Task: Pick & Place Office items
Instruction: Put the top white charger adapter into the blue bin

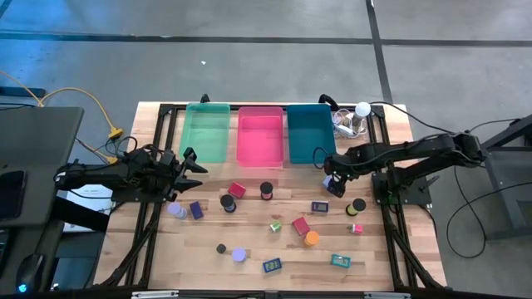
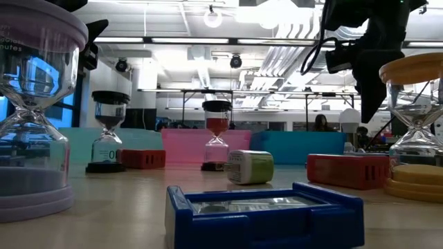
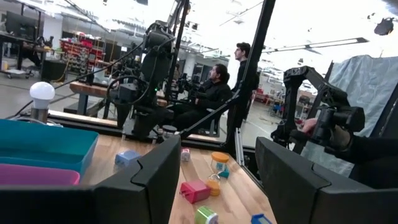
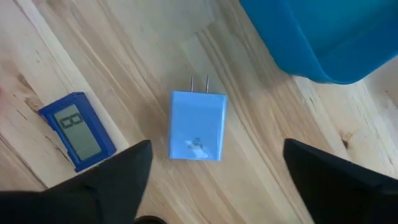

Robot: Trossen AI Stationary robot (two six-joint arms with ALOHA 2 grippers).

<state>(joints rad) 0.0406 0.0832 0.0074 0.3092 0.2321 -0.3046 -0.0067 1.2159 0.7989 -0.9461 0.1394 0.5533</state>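
Only the wrist view shows right end effector (image 4: 211, 168) spread over a blue charger (image 4: 198, 126).

Plug block (image 4: 198, 126) lies on table (image 4: 124, 56); beside bin (image 4: 336, 37)

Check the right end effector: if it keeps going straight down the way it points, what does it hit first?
Probably the light blue plug adapter, lying flat on the table between the open fingers of the right end effector. Height above it is unclear.
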